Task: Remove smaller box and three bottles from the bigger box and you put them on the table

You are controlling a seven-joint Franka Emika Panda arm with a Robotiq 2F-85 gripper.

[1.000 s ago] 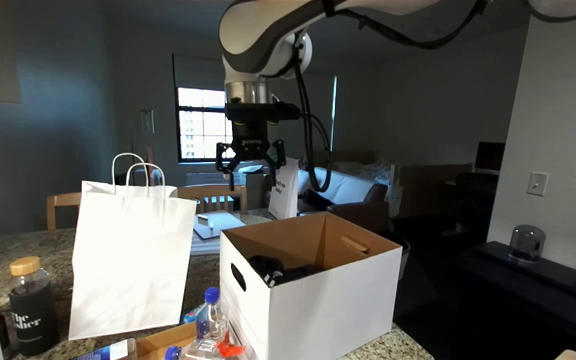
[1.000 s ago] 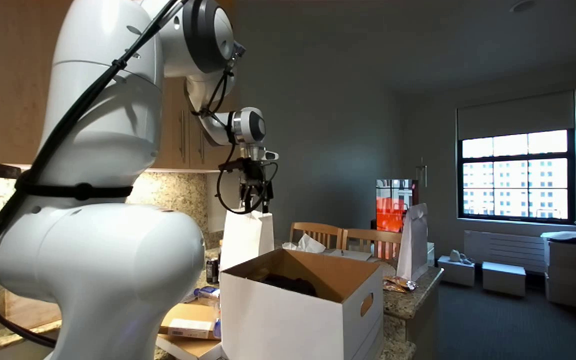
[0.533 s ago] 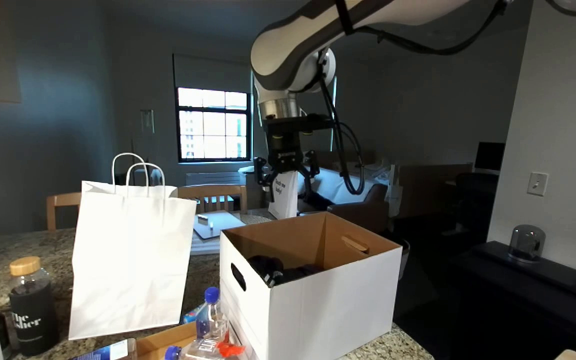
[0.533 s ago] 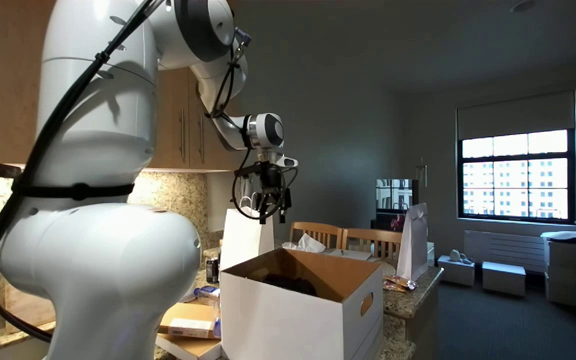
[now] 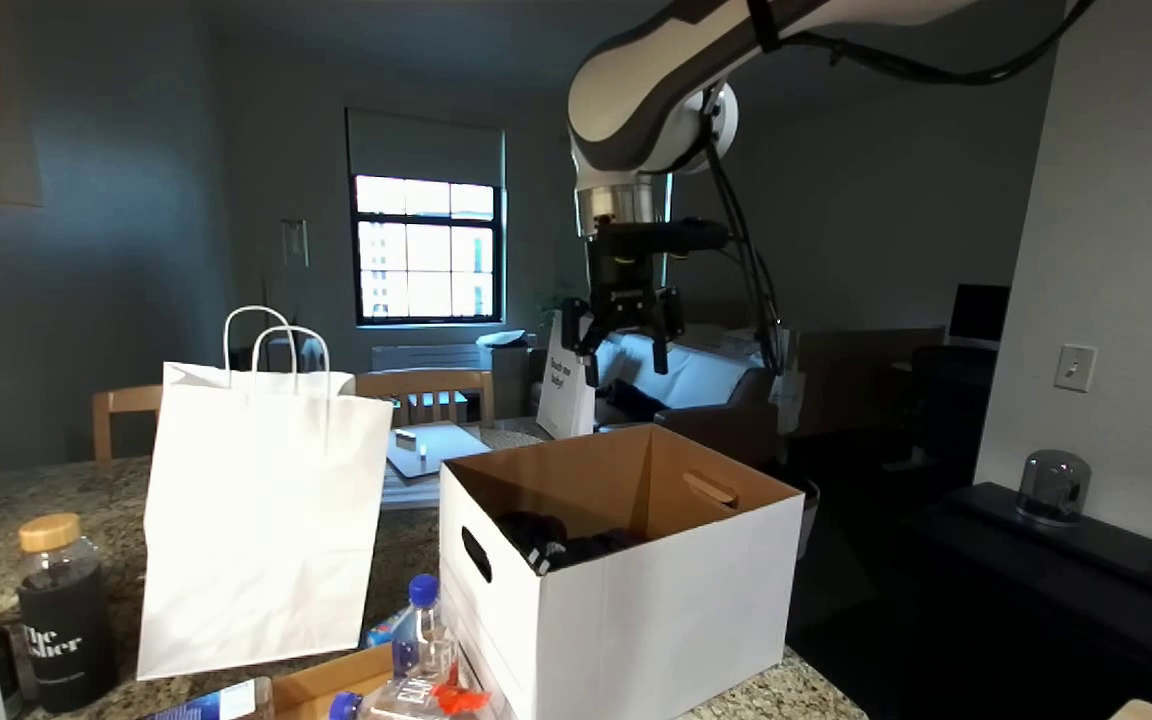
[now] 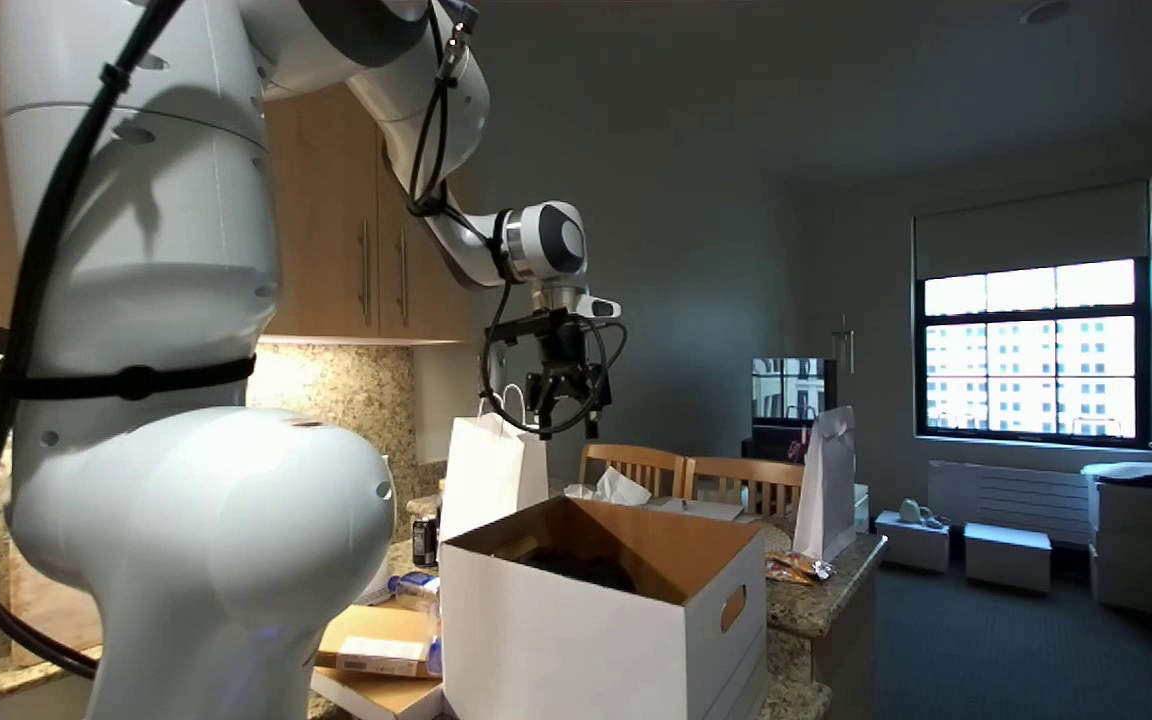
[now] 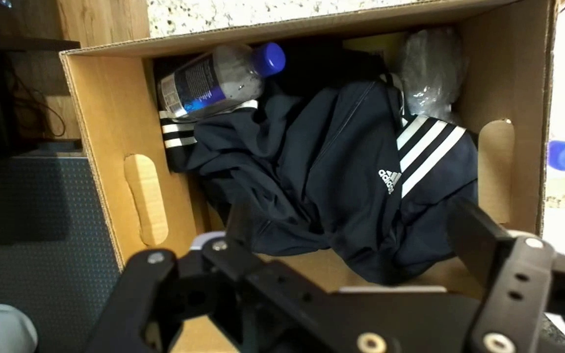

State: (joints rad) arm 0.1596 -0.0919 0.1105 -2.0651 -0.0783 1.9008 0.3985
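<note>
We see the gripper [image 5: 626,365] above the white box [image 5: 671,610] on the table [image 5: 786,690], its jaws wide apart. In the wrist view we find a blue-capped bottle [image 7: 218,81] lying inside with a dark striped garment [image 7: 331,162]. In an exterior view we find two more blue-capped bottles [image 5: 422,645] just outside the box.

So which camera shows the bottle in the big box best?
The wrist view: it looks down into the box, so the bottle shows with its blue cap and label. In both exterior views the box's sides hide it, though some dark cloth inside shows.
</note>
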